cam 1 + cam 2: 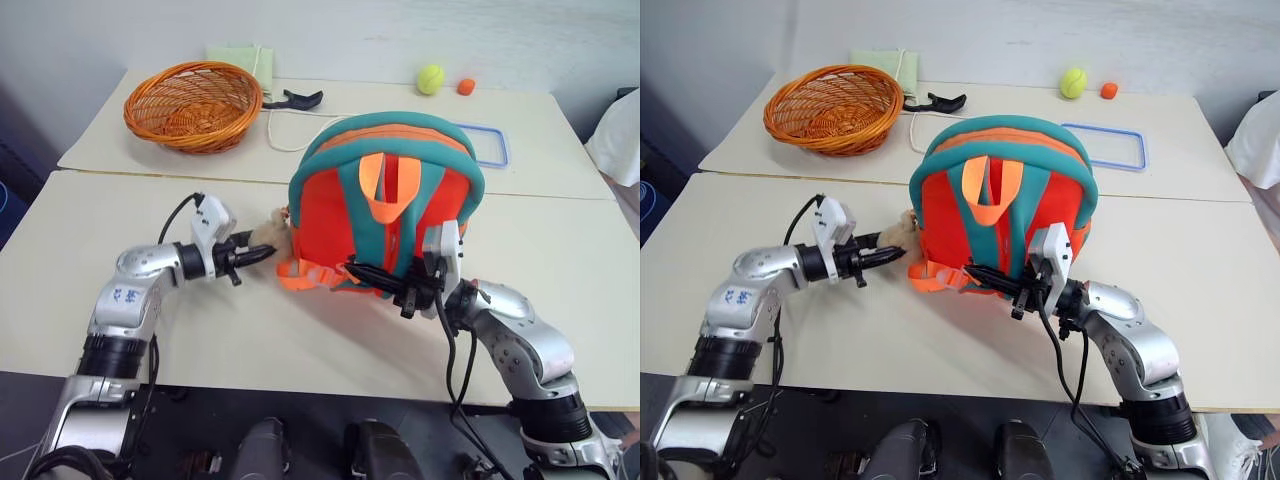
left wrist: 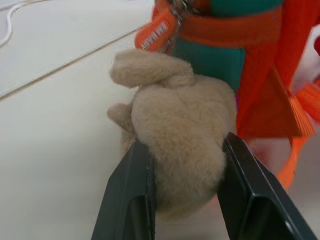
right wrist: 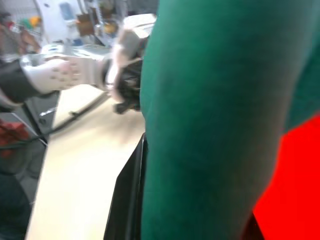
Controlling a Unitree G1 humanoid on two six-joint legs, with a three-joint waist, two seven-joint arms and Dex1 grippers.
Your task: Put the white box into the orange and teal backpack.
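The orange and teal backpack (image 1: 400,190) is held up over the middle of the near table, straps facing me. The white box is hidden or out of view. A tan plush toy (image 2: 180,125) hangs at the backpack's lower left side. My left gripper (image 1: 262,254) is closed on the plush, its fingers (image 2: 135,190) on either side of it. My right gripper (image 1: 375,275) reaches in from the right at the backpack's lower front. It is shut on a teal strap (image 3: 215,125).
On the far table are an orange wicker basket (image 1: 192,105), a green cloth (image 1: 240,55), a black tool (image 1: 295,99), a white cord (image 1: 285,130), a blue-rimmed frame (image 1: 490,145), a tennis ball (image 1: 430,78) and a small orange ball (image 1: 465,86). A white sleeve (image 1: 620,140) shows at the right edge.
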